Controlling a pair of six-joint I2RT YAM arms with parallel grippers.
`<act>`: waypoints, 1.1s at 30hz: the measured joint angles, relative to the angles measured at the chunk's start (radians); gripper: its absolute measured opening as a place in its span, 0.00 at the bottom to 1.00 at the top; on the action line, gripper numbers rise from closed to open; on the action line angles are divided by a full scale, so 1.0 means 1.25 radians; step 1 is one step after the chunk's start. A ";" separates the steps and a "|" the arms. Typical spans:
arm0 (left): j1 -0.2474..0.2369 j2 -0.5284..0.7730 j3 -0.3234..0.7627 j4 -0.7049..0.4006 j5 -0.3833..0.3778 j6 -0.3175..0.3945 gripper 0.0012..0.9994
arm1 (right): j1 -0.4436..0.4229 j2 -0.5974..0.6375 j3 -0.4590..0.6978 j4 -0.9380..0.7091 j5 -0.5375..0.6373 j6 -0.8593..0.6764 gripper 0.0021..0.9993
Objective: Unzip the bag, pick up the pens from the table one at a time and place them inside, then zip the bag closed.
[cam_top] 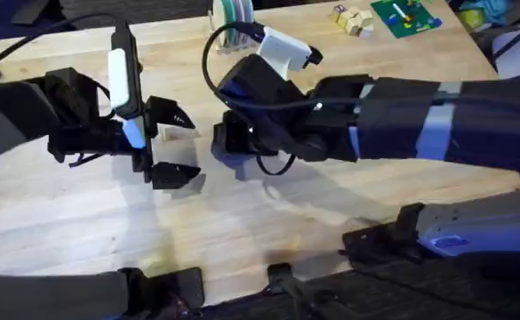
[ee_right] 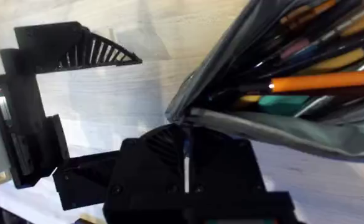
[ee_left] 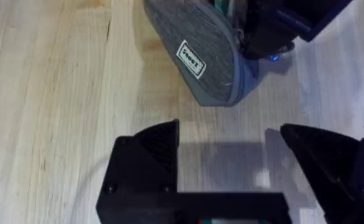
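Observation:
The blue-grey bag (ee_left: 200, 56) lies on the table (cam_top: 242, 222), its rounded end with a white label facing my left gripper (ee_left: 222, 143). That gripper (cam_top: 172, 147) is open with nothing between its fingers, a short way from the bag's end. My right gripper (ee_right: 185, 140) is shut at the end of the bag's (ee_right: 281, 124) zipper opening. The bag gapes open, and several pens lie inside, among them an orange pen (ee_right: 325, 81). In the overhead view the right arm's gripper (cam_top: 228, 147) covers most of the bag.
A rack of upright coloured plates, small wooden blocks (cam_top: 353, 20) and a green board (cam_top: 406, 16) sit along the far edge. Bare wood lies between my left gripper's fingers.

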 joint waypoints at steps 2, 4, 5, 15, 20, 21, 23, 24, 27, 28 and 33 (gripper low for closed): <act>0.000 0.000 0.000 0.000 0.000 0.000 0.99 | 0.000 0.000 0.000 0.000 0.000 -0.001 0.03; 0.000 0.000 0.000 0.000 0.000 0.000 0.99 | 0.000 -0.001 0.000 0.000 0.000 -0.004 0.03; 0.000 0.000 0.000 0.000 0.000 0.000 0.99 | 0.000 -0.004 0.000 0.000 0.000 -0.007 0.03; 0.000 0.000 0.000 -0.002 0.056 0.000 0.99 | -0.003 -0.098 0.000 0.010 0.002 -0.025 0.03; 0.000 0.000 0.000 -0.002 0.117 0.000 0.99 | -0.010 -0.098 0.000 0.019 0.002 -0.025 0.03; 0.000 0.000 0.000 -0.002 0.123 0.000 0.99 | -0.010 -0.098 0.000 0.021 0.002 -0.025 0.03; -0.001 0.000 0.000 -0.001 0.134 0.000 0.99 | -0.013 -0.098 0.000 0.026 0.002 -0.025 0.03; -0.003 0.000 0.000 -0.001 0.140 0.000 0.99 | -0.014 -0.098 0.000 0.029 0.002 -0.027 0.03; -0.018 0.000 0.000 0.003 0.153 0.000 0.99 | -0.020 -0.098 0.000 0.044 0.002 -0.028 0.03; -0.027 0.000 0.000 0.007 0.157 0.000 0.99 | -0.023 -0.098 0.000 0.048 0.002 -0.028 0.03; -0.075 0.000 0.000 0.057 0.165 -0.003 0.98 | -0.029 -0.098 0.000 0.052 0.002 -0.030 0.03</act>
